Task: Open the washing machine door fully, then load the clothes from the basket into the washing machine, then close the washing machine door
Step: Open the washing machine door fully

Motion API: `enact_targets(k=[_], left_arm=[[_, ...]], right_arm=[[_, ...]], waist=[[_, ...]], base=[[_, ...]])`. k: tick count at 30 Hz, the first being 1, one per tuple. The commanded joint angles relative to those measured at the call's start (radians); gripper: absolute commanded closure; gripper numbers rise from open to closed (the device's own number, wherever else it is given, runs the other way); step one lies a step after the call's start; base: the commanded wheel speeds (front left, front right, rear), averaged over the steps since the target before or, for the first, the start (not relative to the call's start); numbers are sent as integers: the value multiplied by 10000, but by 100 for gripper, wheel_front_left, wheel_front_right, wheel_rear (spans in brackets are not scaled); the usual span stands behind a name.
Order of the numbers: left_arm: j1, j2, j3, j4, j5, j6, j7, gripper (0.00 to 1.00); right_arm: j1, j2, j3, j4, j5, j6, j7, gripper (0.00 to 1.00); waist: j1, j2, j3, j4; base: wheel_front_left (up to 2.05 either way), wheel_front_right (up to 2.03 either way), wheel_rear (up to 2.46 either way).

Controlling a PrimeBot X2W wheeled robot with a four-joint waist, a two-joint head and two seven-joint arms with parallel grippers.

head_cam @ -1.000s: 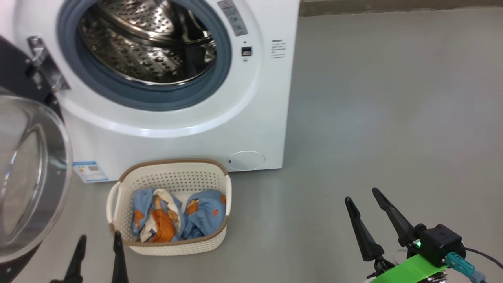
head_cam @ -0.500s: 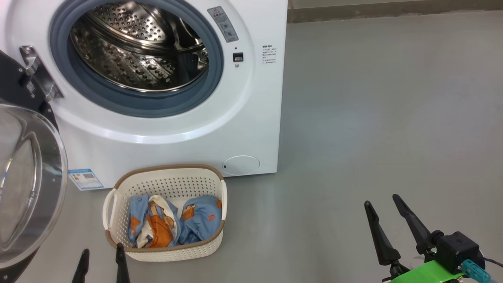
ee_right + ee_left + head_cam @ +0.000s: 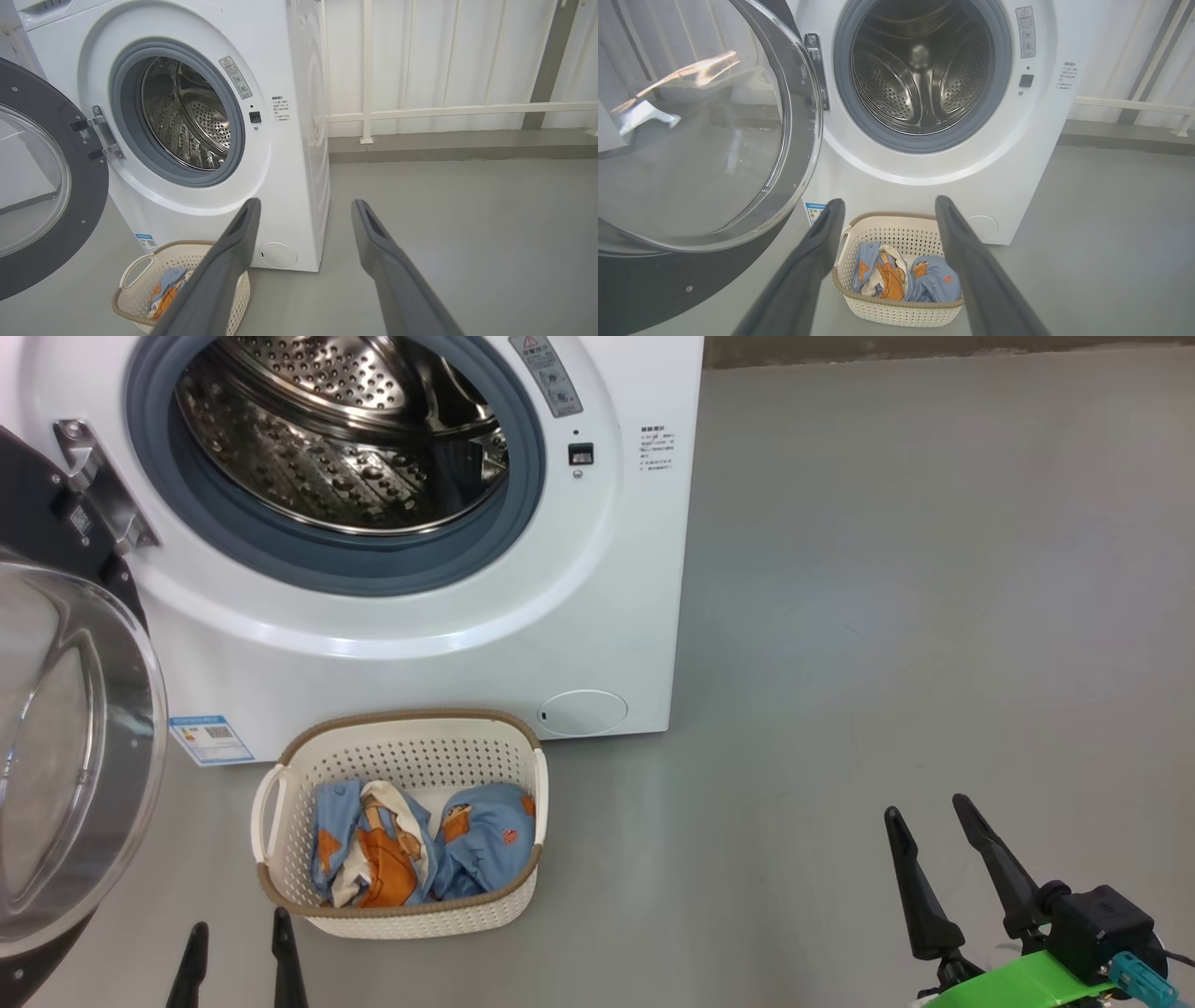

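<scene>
Both grippers have drawn back toward the bottom of the head view, the right one also sliding outward, while the machine and basket sit where they were. The left gripper [image 3: 238,919] hangs just short of the basket's near wall with its jaws spread wide and nothing between them. The right gripper [image 3: 926,805] is just as wide and empty, well apart over bare grey floor [image 3: 887,616].

The washing machine door [image 3: 75,756] stands swung out on its metal hinge [image 3: 98,485], its glossy black frame ringing a bulging clear bowl. The clothes [image 3: 420,845], soft crumpled blue cloth with orange and cream prints, lie bunched in the basket [image 3: 411,717]. It is perforated cream plastic with a brown woven-look rim and rests on the floor just before the washing machine [image 3: 420,653].

Several things could go wrong. The door's bowl juts close beside the left arm's path, so a reach down could knock it. The basket looks light and could skid or tip on the smooth floor if the fingers catch its rim. The two garments lie tangled, so one may trail and drop. Limp cloth could also snag on the grey rubber gasket [image 3: 345,569] before reaching the perforated steel drum [image 3: 345,439].
</scene>
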Motion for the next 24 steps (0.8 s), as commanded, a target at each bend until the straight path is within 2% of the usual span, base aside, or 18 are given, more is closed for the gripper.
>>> enact_targets(k=[1, 24], left_arm=[[-313, 110, 266, -271, -47, 21, -118, 0], [-509, 236, 120, -36, -107, 95, -186, 0]], right_arm=[[-82, -25, 217, -230, -125, 16, -122, 0], [-203, -16, 224, -90, -68, 16, -122, 0]], waist=[[1, 0, 20, 14], [1, 0, 66, 241]], base=[[0, 0, 0], [0, 0, 0]])
